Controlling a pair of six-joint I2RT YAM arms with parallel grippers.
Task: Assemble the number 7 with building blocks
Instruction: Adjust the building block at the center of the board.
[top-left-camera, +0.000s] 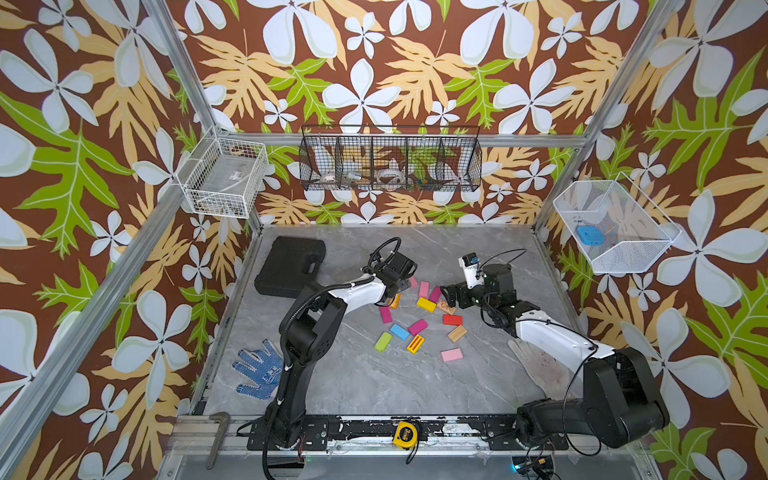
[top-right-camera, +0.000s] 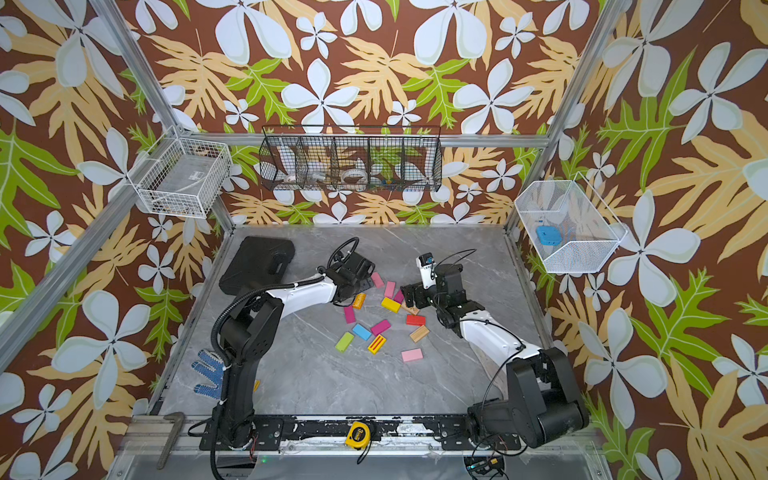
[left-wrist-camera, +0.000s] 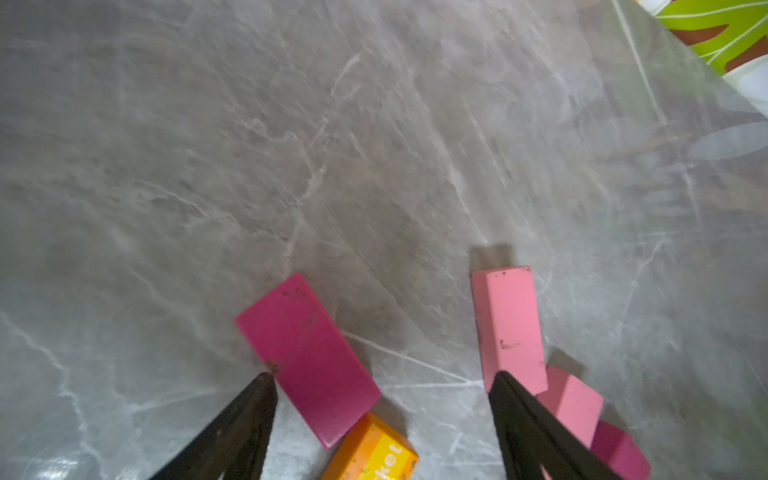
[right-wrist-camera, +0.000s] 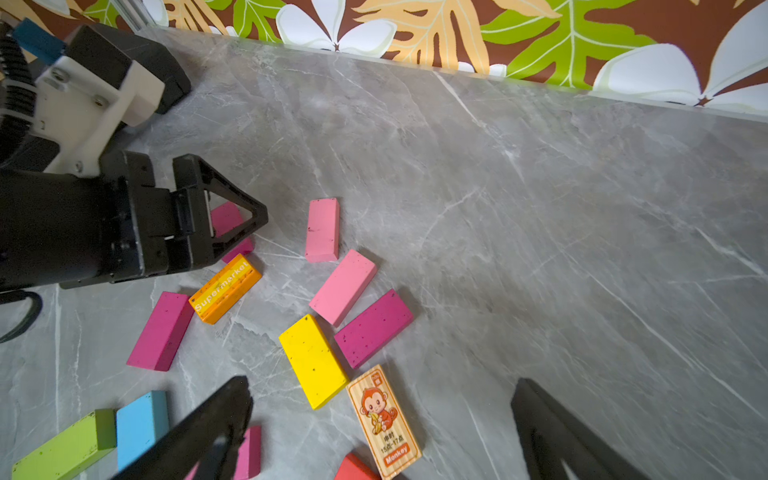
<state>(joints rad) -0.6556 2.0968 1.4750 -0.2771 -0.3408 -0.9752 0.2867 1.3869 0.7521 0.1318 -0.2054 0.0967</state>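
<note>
The building blocks (top-left-camera: 415, 320) are scattered flat over the middle of the grey table (top-left-camera: 353, 386), and no 7 can be read in them yet. The left gripper (left-wrist-camera: 382, 375) is spread wide and holds nothing. It is lowered over the magenta block (left-wrist-camera: 307, 357) at the 11 o'clock edge of the scatter in both top views.

In the left wrist view this block lies between the fingertips, crowded toward one of them, with a corner just beside it. Its long axis runs slantwise to the closing line, neither along nor square across it, so a wrist turn is judged necessary before a clean pinch across the narrow width.

A pink block (left-wrist-camera: 509, 328) lies just beside the opposite fingertip and could be caught. An orange Supermarket block (left-wrist-camera: 370, 451) touches the magenta block's near end.

The right gripper (right-wrist-camera: 382, 381), also spread and empty, is held farther off, toward 1 o'clock of the scatter.
</note>
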